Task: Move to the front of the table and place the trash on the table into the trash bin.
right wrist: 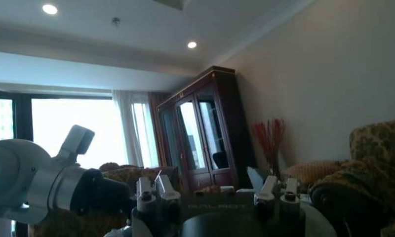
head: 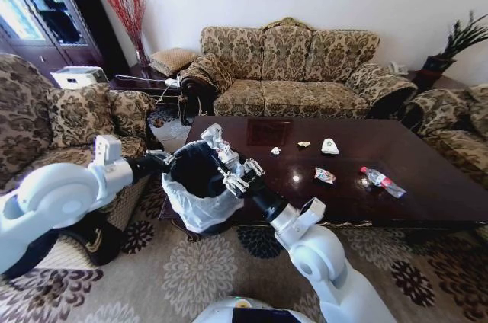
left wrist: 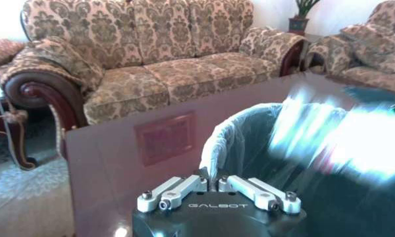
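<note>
1. The left gripper pinches its fingers together on the bag-lined rim of the trash bin, held at the tabletop's near left corner.
2. The right gripper hangs over the bin's dark mouth, fingers spread, letting white trash go.
3. Across the tabletop lie the trash: paper bits, a white packet, a colourful wrapper and, far right, a red-capped bottle.

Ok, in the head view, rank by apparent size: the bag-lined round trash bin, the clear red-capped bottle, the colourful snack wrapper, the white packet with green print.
1. Bag-lined round trash bin, largest, though nearest the camera.
2. Clear red-capped bottle.
3. Colourful snack wrapper and white packet with green print look about alike; the packet lies farther back, so unranked.
</note>
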Motion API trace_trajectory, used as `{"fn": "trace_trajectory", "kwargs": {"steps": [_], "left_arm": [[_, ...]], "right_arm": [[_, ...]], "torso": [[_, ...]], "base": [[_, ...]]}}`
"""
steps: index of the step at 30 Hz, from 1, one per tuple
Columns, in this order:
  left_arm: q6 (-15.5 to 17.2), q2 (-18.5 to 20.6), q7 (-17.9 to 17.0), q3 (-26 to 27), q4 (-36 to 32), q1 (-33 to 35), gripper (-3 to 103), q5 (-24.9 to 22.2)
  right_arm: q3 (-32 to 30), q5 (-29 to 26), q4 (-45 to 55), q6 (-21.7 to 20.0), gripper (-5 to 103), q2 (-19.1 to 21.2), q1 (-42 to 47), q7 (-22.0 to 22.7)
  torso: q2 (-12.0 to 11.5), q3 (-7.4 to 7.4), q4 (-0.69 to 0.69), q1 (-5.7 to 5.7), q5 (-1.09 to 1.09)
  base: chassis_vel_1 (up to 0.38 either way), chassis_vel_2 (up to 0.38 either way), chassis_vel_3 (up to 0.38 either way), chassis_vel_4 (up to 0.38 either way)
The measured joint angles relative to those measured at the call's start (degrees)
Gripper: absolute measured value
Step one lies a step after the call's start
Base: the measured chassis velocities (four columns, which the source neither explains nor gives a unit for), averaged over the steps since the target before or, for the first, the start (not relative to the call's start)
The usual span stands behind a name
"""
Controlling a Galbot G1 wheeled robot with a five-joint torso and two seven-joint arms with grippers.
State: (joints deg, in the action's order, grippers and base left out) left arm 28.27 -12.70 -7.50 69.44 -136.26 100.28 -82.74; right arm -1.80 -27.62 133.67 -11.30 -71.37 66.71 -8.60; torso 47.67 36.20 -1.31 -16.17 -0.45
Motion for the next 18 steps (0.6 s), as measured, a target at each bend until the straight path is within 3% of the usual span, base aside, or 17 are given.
{"fn": "trace_trajectory", "kwargs": {"steps": [3, 6, 8, 9, 13, 15, 18], "left_arm": [[0.0, -0.6, 0.1, 0.0, -0.7, 0.1, 1, 0.0], [0.0, -0.7, 0.3, 0.0, -0.2, 0.1, 1, 0.1], [0.1, -0.8, 0.2, 0.0, 1.0, 0.1, 1, 0.5], [0.3, -1.6, 0.0, -0.4, 4.4, 0.0, 1, 1.9], [0.2, -3.1, 0.0, -0.7, 7.0, -0.1, 1, 2.8], [-0.3, -5.5, -0.1, -0.6, 8.3, 0.0, 1, 3.5], [-0.7, -7.1, -0.1, -0.4, 7.7, -0.1, 1, 3.9]], "right_arm": [[0.3, 0.4, 0.0, 0.4, 75, 0.2, 0.2, -0.2], [-0.2, 0.0, 0.9, 2.5, 91, 0.3, 1.0, -1.3], [-1.3, -1.3, 2.4, 3.2, 96, 0.3, 2.0, -1.0], [-5.4, -4.3, 6.0, 3.3, 99, 0.1, 4.6, 3.0], [-10.0, -5.0, 6.8, 4.2, 100, 0.4, 6.5, 5.6], [-15.8, -5.6, 3.3, 6.2, 100, 2.2, 8.4, 11.3], [-19.1, -6.4, -3.0, 7.2, 100, 2.7, 8.5, 13.5]], "torso": [[0.0, 0.0, 0.0, 0.01, 0.01], [0.0, 0.0, 0.0, 0.0, 0.0], [0.0, 0.0, 0.01, 0.0, 0.0], [0.0, 0.0, 0.02, 0.0, 0.02], [0.0, 0.0, 0.02, 0.0, 0.0], [0.0, 0.0, -0.01, 0.0, -0.01], [0.0, 0.0, 0.0, 0.0, 0.03]], "base": [[0.0, 0.0, 0.0, 0.0], [0.0, 0.0, 0.0, 0.0], [0.0, 0.0, 0.0, 0.0], [0.0, 0.0, 0.0, 0.0], [0.0, 0.0, 0.0, 0.0], [0.0, 0.0, 0.0, 0.0], [0.0, 0.0, 0.0, 0.0]]}}
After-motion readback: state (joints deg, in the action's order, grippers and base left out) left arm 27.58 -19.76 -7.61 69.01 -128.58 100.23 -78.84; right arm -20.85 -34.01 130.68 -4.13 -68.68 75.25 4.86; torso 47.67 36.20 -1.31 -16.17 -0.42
